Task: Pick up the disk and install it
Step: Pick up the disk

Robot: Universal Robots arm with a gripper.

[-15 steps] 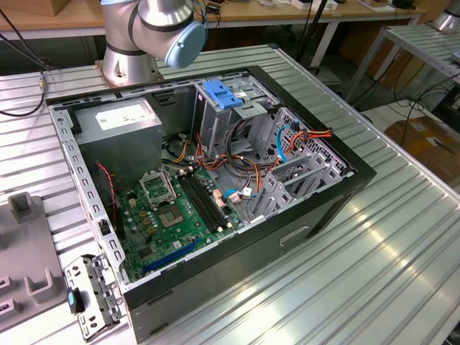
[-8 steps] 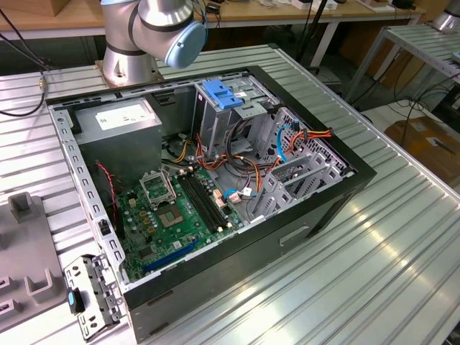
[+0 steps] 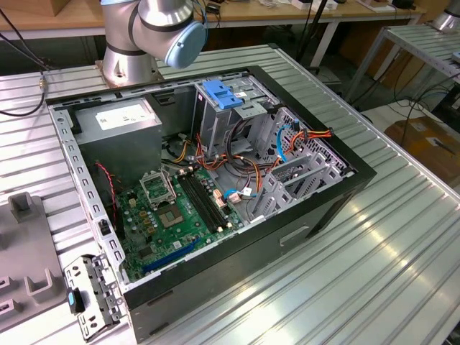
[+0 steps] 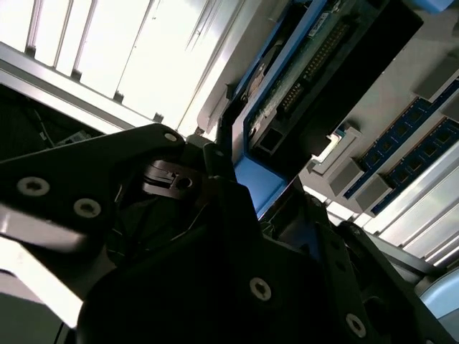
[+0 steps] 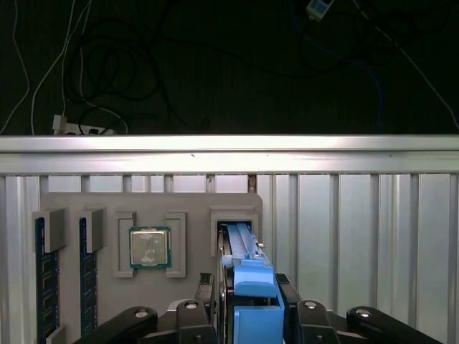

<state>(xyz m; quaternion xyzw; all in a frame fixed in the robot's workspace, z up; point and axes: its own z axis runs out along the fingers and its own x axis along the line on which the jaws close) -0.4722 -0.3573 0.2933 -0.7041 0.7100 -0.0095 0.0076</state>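
Setting: an open computer case [image 3: 237, 253] is lying on its side on a ribbed metal table [image 3: 374, 273], with its circuit board and wiring showing. The arm [image 3: 167, 30] is standing on the table behind it.

Disk: in the first wrist view the disk [image 5: 242, 245] is standing on edge, with its far end sitting in or just above a narrow slot in a grey tray [image 5: 107, 208]. I am judging that the slot is there to keep the disk upright, so both flat faces are left free to be grasped.

Gripper: the gripper [image 5: 252, 322] is reaching down over the near end of the disk, where the blue rail is showing.

Fingers: the fingers [image 5: 292, 317] are set narrowly, one on each flat face of the disk and seemingly touching it. I am reading this as a closed hold on the disk. I cannot tell whether it is lifting clear of the slot.

Close-up: in the second wrist view the disk [image 4: 301, 79] is showing its dark underside and blue edge, lying right against the gripper's black body.

Tray neighbours: a square chip [image 5: 150, 247] and memory sticks [image 5: 43, 279] are sitting in their own recesses beside the disk's slot, each apart from the others.

Destination: inside the case, a metal cage [image 3: 224, 118] with a blue tab on top is standing near the back wall. The tray [image 3: 29, 244] is lying at the exterior view's left, well apart from it.
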